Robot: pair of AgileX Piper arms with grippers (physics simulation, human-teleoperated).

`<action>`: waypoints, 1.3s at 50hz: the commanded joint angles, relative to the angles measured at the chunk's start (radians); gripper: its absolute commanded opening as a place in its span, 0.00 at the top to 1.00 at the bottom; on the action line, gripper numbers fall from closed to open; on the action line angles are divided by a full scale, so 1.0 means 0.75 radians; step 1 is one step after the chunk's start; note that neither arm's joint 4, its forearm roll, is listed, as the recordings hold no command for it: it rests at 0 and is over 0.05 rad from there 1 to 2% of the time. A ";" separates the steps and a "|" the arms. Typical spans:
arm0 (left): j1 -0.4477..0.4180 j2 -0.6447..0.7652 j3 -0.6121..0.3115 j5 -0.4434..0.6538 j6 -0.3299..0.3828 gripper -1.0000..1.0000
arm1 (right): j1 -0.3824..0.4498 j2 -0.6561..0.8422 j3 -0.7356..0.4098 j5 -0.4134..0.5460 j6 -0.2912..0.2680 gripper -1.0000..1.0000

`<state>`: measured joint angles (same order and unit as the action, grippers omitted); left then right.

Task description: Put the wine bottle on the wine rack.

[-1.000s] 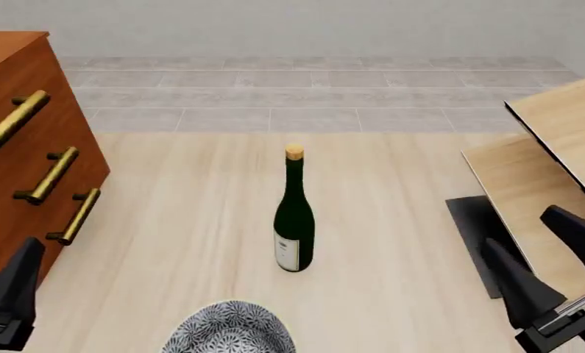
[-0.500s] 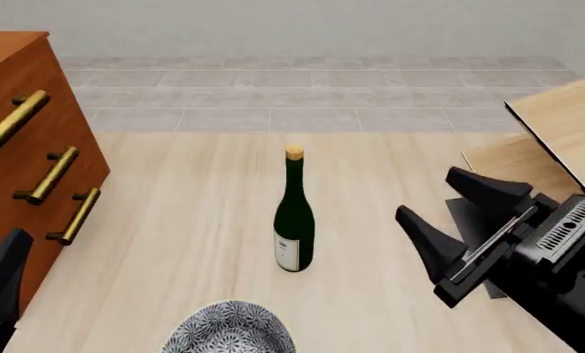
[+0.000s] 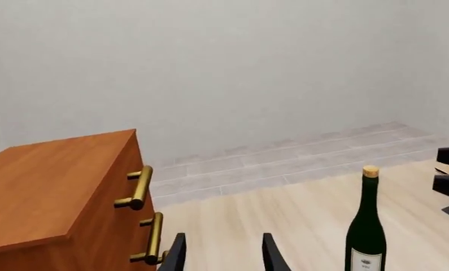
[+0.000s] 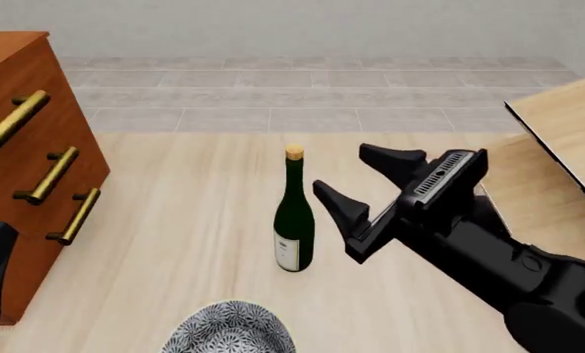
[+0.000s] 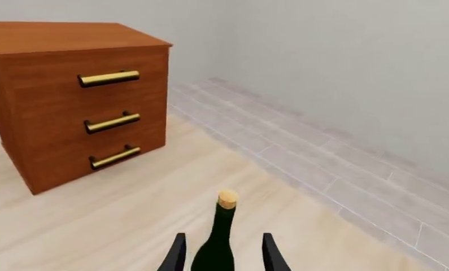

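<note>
right claw [image 4: 357, 175] nearer upright wine bottle [image 4: 294, 220]

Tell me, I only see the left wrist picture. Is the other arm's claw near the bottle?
Observer: Yes. In the front view the right gripper is open beside the wine bottle, not touching.
Operator: Is it aimed right?
Observer: In its own camera the bottle sits between the fingertips.
Operator: Where's the rack?
Observer: I see no wine rack, only light wooden boards at the table's right edge.

Glossy black right arm [image 4: 508, 272], pointed pincer [image 4: 356, 176] fingers, seemingly a ribbed grey strip
</note>
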<state>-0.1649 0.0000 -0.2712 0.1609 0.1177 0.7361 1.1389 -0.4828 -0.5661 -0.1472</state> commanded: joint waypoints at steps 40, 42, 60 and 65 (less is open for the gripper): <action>0.023 0.000 0.122 -0.131 0.002 0.00 | -0.043 0.533 -0.356 -0.104 0.057 0.00; 0.025 0.000 0.129 -0.138 0.000 0.00 | -0.044 0.544 -0.360 -0.109 0.070 0.00; 0.029 0.000 0.171 -0.170 0.008 0.00 | -0.062 0.713 -0.402 -0.181 0.101 0.00; 0.035 0.000 0.181 -0.175 0.007 0.00 | -0.057 0.723 -0.395 -0.191 0.106 0.00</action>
<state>-0.1436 0.0001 -0.1523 0.0419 0.1229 0.6940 1.6428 -0.7741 -0.6909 -0.0781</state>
